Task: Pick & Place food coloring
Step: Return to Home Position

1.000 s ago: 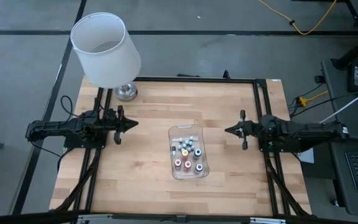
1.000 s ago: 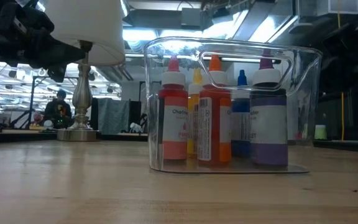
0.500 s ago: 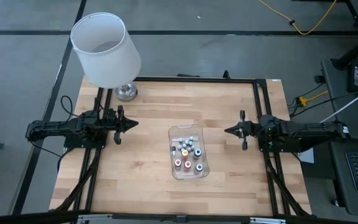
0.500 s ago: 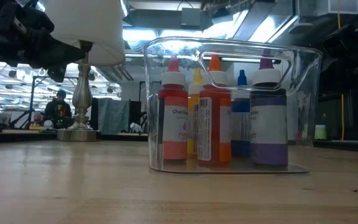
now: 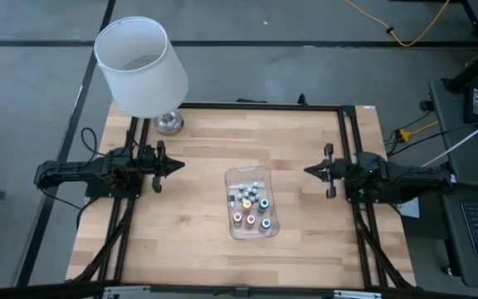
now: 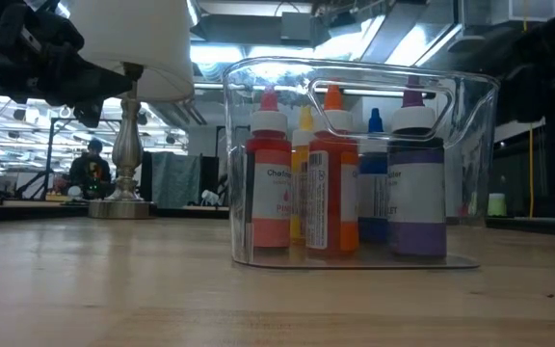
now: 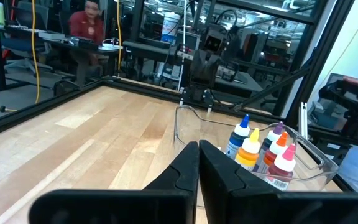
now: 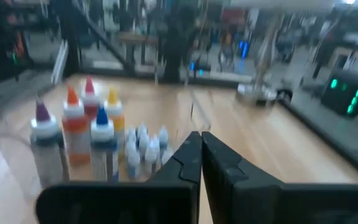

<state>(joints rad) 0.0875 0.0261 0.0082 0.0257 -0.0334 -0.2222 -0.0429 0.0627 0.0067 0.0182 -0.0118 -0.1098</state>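
Closed, empty: left gripper (image 5: 178, 164), right gripper (image 5: 308, 172), near table (image 5: 197, 141) sides; food coloring (image 5: 251, 208) in tray (image 5: 227, 218) between.

A pale wooden worktop (image 5: 197, 158) stands on a grey floor (image 5: 247, 75). A white-shaded lamp (image 5: 142, 66) sits at a back corner, a yellow cable (image 5: 398, 40) trails beyond, and a person (image 6: 92, 166) sits far off.

On the pink bottle (image 6: 270, 188) inside the clear container (image 6: 472, 92), the label starts with "Chef" and reads "PINK" lower down; the purple bottle (image 6: 417, 198) shows the letters "LET". The other label print is too small to read
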